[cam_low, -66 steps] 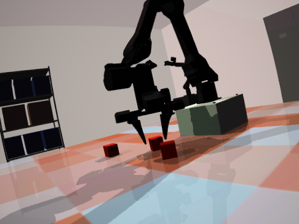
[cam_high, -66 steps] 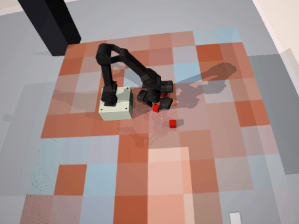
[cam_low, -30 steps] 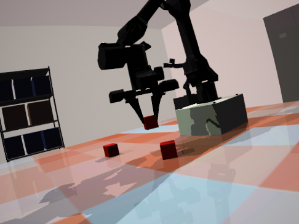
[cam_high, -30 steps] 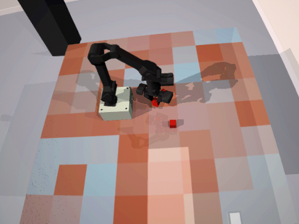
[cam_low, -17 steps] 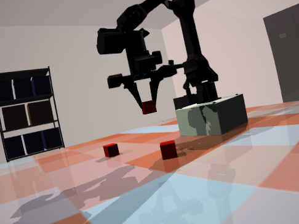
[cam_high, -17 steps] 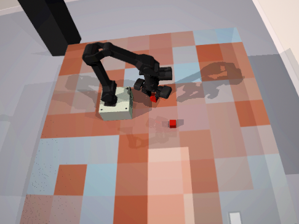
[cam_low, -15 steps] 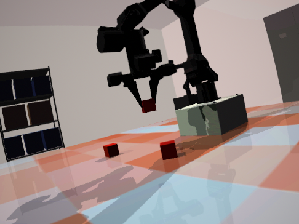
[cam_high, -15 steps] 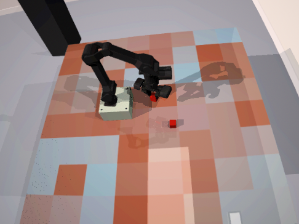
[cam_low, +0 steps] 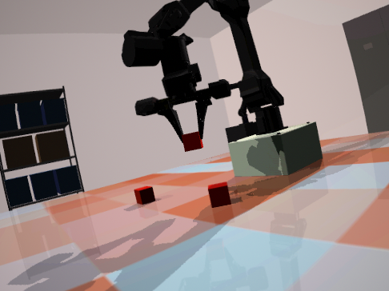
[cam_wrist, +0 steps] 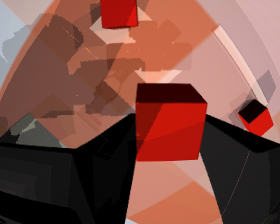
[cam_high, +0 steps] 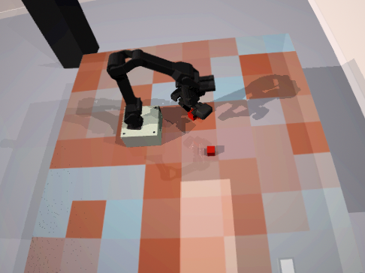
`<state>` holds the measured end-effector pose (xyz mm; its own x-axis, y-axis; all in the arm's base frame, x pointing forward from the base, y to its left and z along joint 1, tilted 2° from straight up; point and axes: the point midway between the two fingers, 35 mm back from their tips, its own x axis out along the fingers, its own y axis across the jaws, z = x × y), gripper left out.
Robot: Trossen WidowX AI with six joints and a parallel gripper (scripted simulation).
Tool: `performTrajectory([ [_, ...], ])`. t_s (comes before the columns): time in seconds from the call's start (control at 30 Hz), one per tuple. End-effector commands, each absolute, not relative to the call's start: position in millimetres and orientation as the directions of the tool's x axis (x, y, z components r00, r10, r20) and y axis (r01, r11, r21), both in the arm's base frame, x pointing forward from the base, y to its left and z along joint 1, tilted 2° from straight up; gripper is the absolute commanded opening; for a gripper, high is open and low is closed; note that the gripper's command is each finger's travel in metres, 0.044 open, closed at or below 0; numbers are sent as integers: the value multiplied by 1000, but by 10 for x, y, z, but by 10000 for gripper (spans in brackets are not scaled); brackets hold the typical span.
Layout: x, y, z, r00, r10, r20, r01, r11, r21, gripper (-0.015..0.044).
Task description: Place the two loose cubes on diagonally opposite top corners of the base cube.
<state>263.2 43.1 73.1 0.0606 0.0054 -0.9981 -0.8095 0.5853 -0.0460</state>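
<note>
My gripper (cam_high: 194, 114) (cam_low: 192, 138) (cam_wrist: 166, 121) is shut on a red cube (cam_high: 191, 115) (cam_low: 193, 142) (cam_wrist: 170, 131) and holds it level, well above the checkered floor. Two more red cubes lie on the floor below. In the exterior view, one cube (cam_low: 144, 195) lies at the left and the other cube (cam_low: 219, 193) lies nearer the arm's pedestal. In the wrist view, one cube (cam_wrist: 119, 12) is at the top edge and the other cube (cam_wrist: 256, 117) is at the right. The top view shows only one floor cube (cam_high: 211, 151); the other is hidden by the gripper. I cannot tell which is the base cube.
The arm stands on a grey-green pedestal box (cam_high: 150, 130) (cam_low: 276, 155) close to the cubes. A tall black pillar (cam_high: 56, 22) stands at the back left. A dark shelf rack (cam_low: 36, 147) and a dark cabinet (cam_low: 368, 67) stand by the walls.
</note>
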Motion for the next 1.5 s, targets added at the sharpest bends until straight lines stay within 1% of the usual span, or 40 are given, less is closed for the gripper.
performTrajectory([
  [0.0, 2695, 508, 712, 66, 5, -998, -759, 649, -47, 105],
  [0.47, 2864, 873, 574, 67, 8, -998, -483, 875, -25, 105],
  [0.9, 2966, 1242, 421, 68, 11, -998, -175, 985, -1, 105],
  [1.47, 2978, 1265, 317, 68, 12, -998, -154, 988, 1, 105],
])
